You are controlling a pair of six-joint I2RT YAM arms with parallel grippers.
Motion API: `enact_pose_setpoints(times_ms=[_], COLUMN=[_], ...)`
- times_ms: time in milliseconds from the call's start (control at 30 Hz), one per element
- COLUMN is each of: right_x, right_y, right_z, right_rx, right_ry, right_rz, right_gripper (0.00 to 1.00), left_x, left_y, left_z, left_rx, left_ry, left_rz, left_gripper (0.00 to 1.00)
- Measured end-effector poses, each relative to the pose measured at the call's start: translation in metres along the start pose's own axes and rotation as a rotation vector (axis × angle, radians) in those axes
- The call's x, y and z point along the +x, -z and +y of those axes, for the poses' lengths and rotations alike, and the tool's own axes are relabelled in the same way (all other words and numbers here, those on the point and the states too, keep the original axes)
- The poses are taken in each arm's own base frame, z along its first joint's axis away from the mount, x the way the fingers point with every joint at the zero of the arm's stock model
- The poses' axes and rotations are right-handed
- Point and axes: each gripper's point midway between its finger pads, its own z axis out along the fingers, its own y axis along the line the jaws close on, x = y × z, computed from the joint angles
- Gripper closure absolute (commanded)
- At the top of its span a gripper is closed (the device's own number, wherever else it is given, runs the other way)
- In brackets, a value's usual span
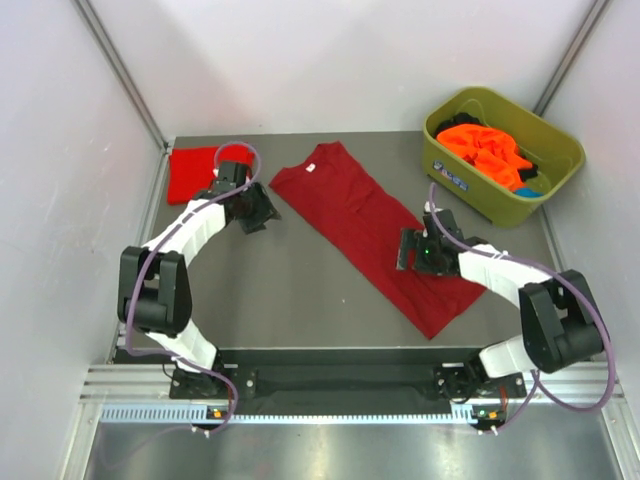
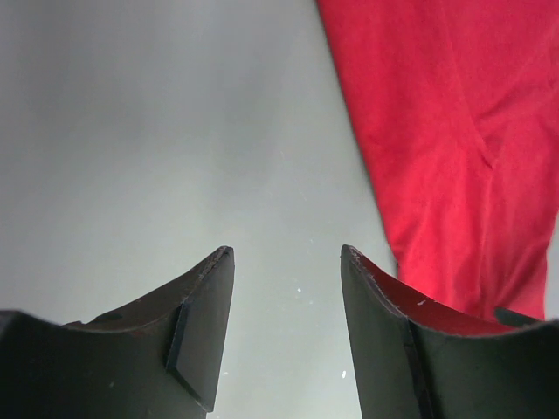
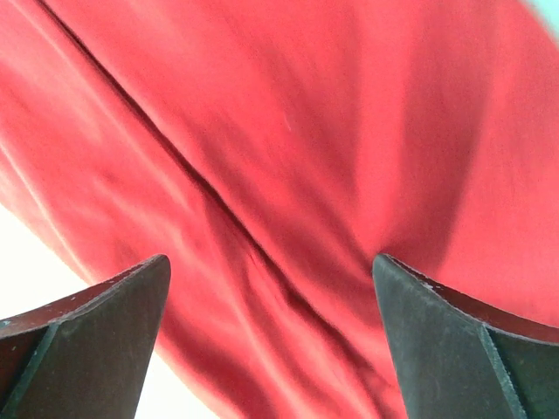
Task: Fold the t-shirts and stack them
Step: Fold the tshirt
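A dark crimson t-shirt, folded into a long strip, lies diagonally across the middle of the table, its white neck label at the far end. A brighter red folded t-shirt lies at the back left. Orange t-shirts sit in the tub. My left gripper is open and empty over bare table just left of the crimson shirt; in the left wrist view the gripper holds nothing. My right gripper is open over the shirt's lower half; in the right wrist view the gripper is spread wide above the cloth.
An olive-green plastic tub stands at the back right, holding orange, black and blue cloth. White walls close in on the left and right. The dark table surface shows between the arms.
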Motion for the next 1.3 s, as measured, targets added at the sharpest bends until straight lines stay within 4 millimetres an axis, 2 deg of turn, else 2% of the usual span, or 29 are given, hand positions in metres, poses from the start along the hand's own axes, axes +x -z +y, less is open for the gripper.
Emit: enact_pose_setpoints(times_ms=[133, 233, 333, 500, 567, 667, 800, 900, 967, 1067, 1100, 1133, 1167, 1300], right_x=[0.018, 0.021, 0.007, -0.019, -0.019, -0.017, -0.018, -0.018, -0.017, -0.017, -0.018, -0.018, -0.018, -0.019], right_y=[0.016, 0.030, 0.043, 0.062, 0.065, 0.063, 0.058, 0.055, 0.054, 0.053, 0.053, 0.053, 0.053, 0.053], right_z=[-0.004, -0.002, 0.017, 0.065, 0.072, 0.072, 0.074, 0.075, 0.076, 0.079, 0.080, 0.082, 0.084, 0.085], right_rx=[0.038, 0.053, 0.032, -0.039, -0.048, -0.034, -0.018, -0.009, -0.003, -0.004, -0.007, -0.011, -0.015, -0.017], right_ry=[-0.036, -0.018, 0.053, 0.244, 0.294, 0.347, 0.398, 0.422, 0.437, 0.452, 0.455, 0.456, 0.459, 0.459], right_rz=[0.059, 0.079, 0.052, -0.053, -0.067, -0.069, -0.084, -0.089, -0.089, -0.100, -0.105, -0.111, -0.115, -0.120], right_gripper=[0.00, 0.00, 0.00, 0.00, 0.00, 0.00, 0.00, 0.00, 0.00, 0.00, 0.00, 0.00, 0.00, 0.00], left_x=[0.012, 0.013, 0.009, -0.011, -0.022, -0.033, -0.035, -0.045, -0.052, -0.062, -0.066, -0.068, -0.071, -0.090], left_y=[-0.003, -0.009, -0.022, -0.055, -0.069, -0.087, -0.112, -0.120, -0.126, -0.136, -0.141, -0.144, -0.149, -0.164], left_z=[-0.004, -0.009, -0.013, -0.020, -0.022, -0.024, -0.014, -0.017, -0.019, -0.022, -0.024, -0.024, -0.026, -0.038], left_rx=[0.034, 0.058, 0.065, 0.053, 0.045, 0.037, -0.002, -0.001, 0.002, 0.003, 0.012, 0.009, 0.014, 0.042], left_ry=[-0.001, 0.000, 0.007, 0.018, 0.021, 0.036, 0.064, 0.077, 0.085, 0.094, 0.097, 0.095, 0.098, 0.092], left_rz=[0.035, 0.045, 0.046, 0.027, 0.008, -0.016, -0.026, -0.061, -0.079, -0.110, -0.117, -0.122, -0.125, -0.149], left_gripper=[0.43, 0.43, 0.43, 0.43, 0.44, 0.46, 0.47, 0.48, 0.54, 0.76, 0.90, 0.96, 1.00, 1.00])
